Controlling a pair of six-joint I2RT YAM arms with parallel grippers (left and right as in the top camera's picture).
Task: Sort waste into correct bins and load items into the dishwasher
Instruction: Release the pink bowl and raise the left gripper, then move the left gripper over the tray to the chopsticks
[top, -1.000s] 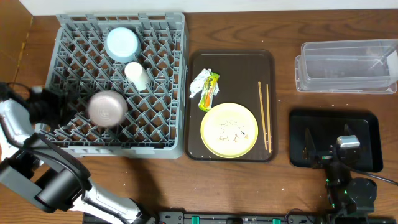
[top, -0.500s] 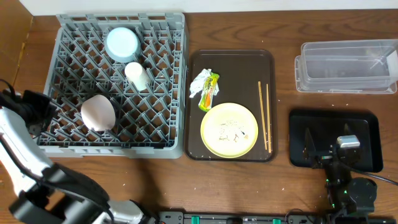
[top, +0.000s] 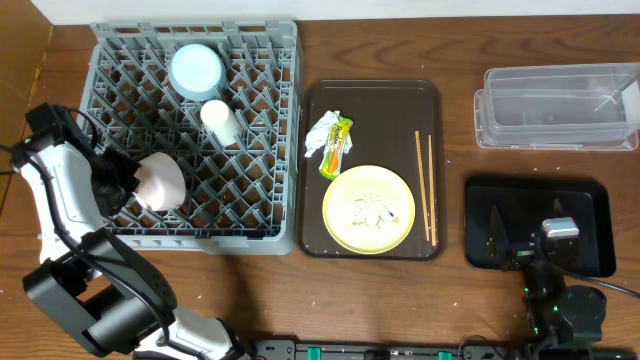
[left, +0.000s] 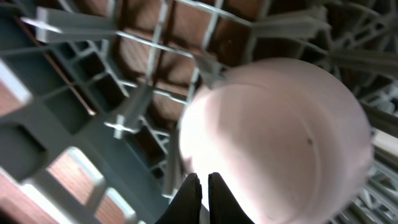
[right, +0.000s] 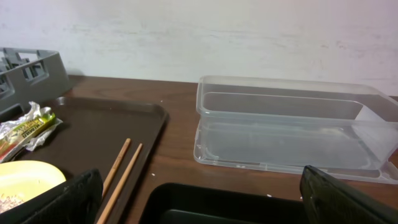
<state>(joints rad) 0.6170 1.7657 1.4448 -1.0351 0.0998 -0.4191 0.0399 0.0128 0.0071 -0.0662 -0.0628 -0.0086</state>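
Observation:
The white bowl (top: 160, 180) leans on its side among the pegs of the grey dishwasher rack (top: 260, 130), in front of a light blue bowl (top: 196, 70) and a white cup (top: 220, 120). My left gripper (top: 118, 186) is shut and empty just left of it; in the left wrist view its tips (left: 202, 185) meet against the white bowl (left: 280, 137). The yellow plate (top: 368, 208) carries rice scraps (top: 375, 210). Beside it lie the wrapper (top: 322, 133), the packet (top: 338, 147) and the chopsticks (top: 426, 185). My right gripper (top: 527, 232) stands open over the black tray (top: 590, 195).
The plate, waste and chopsticks lie on a dark brown serving tray (top: 370, 100) between rack and bins. The clear tub (top: 555, 105) sits at the back right, behind the black tray. The left arm curves along the rack's left edge.
The white bowl went from dome-up to tilted on its side, a little further left. My left gripper let go of it and shut empty. The right arm has not moved.

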